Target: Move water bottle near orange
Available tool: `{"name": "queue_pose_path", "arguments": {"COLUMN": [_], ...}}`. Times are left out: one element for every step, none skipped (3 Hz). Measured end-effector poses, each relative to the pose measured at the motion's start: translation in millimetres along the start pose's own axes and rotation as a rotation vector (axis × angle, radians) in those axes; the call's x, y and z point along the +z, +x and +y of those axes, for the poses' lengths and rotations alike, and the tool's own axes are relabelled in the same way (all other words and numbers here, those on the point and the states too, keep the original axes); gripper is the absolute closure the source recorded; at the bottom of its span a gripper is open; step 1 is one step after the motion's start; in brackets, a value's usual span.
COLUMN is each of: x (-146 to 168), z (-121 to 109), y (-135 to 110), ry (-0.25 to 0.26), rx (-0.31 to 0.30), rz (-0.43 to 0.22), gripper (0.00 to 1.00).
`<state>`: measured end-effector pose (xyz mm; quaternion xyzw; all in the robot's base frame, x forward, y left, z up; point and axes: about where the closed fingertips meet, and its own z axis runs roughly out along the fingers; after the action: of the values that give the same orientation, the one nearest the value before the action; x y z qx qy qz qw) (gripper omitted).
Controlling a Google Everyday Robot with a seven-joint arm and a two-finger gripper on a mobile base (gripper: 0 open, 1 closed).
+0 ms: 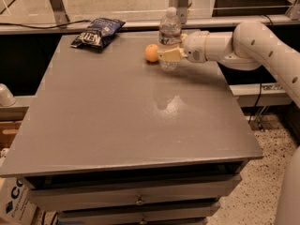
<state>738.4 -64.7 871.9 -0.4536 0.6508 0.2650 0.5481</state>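
The water bottle (169, 35), clear with a white cap and a white and red label, stands upright at the far side of the grey table (122, 116). The small orange (151, 53) sits just left of it, close by. My gripper (169, 55) reaches in from the right on the white arm (248, 43). Its tan fingers (172, 55) are opening around the bottle's lower body.
A dark blue chip bag (98, 32) lies at the table's far left corner. A metal rail and window frame run behind the table. Drawers sit under the table's front edge. A cardboard box (11, 205) is at the lower left.
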Motion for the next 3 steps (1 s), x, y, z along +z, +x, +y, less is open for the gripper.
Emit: {"name": "queue_pose_path", "arguments": {"x": [-3.8,-7.6,-9.3], "z": [-1.0,-1.1,-0.8], "y": [-1.0,-1.8,-2.2], "ry": [-0.003,-0.005,-0.008], "rx": [-0.007,-0.011,-0.014], "rz": [0.007,0.01,0.014], "gripper": [0.61,0.38,0.14]}}
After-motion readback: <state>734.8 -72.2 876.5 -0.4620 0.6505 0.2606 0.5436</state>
